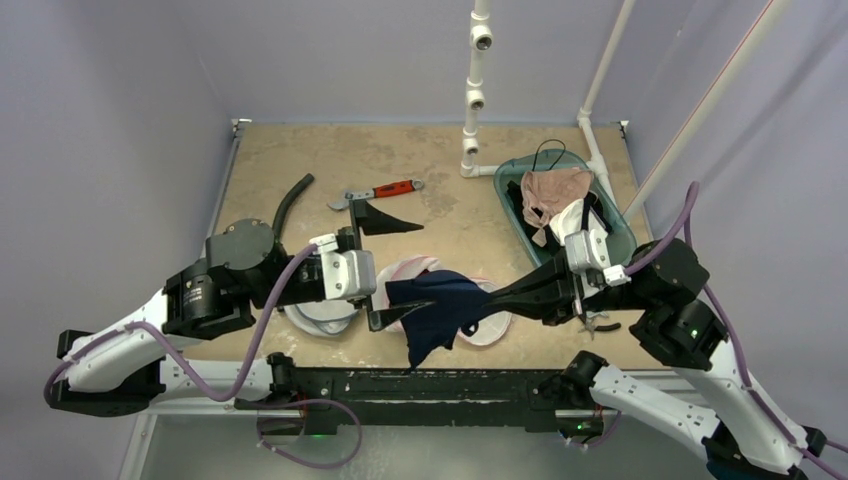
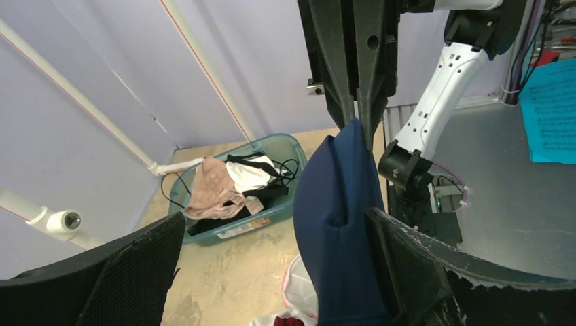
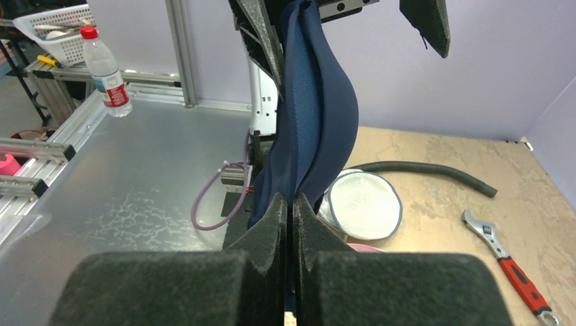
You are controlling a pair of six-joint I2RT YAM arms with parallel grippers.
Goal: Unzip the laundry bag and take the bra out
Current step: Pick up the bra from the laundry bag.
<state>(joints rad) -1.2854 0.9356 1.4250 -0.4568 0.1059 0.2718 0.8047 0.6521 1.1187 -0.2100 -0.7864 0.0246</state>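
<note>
The navy bra point(image 1: 440, 315) hangs folded from my right gripper point(image 1: 487, 298), which is shut on its edge and holds it above the table. It also shows in the right wrist view point(image 3: 312, 102) and in the left wrist view point(image 2: 339, 224). The white mesh laundry bag with a pink rim point(image 1: 415, 268) lies on the table below the bra. My left gripper point(image 1: 425, 265) is wide open around the bra's left end. Its near finger point(image 2: 414, 265) rests against the cloth and its far finger point(image 2: 136, 272) stands apart. The right gripper's jaws point(image 3: 291, 198) are pressed together on the cloth.
A round white mesh bag with a grey rim point(image 1: 320, 318) lies under the left arm. A teal bin point(image 1: 620, 235) with clothes stands at the right. A red-handled wrench point(image 1: 385, 192), a black hose point(image 1: 290, 200) and a white pipe frame point(image 1: 475, 90) are further back.
</note>
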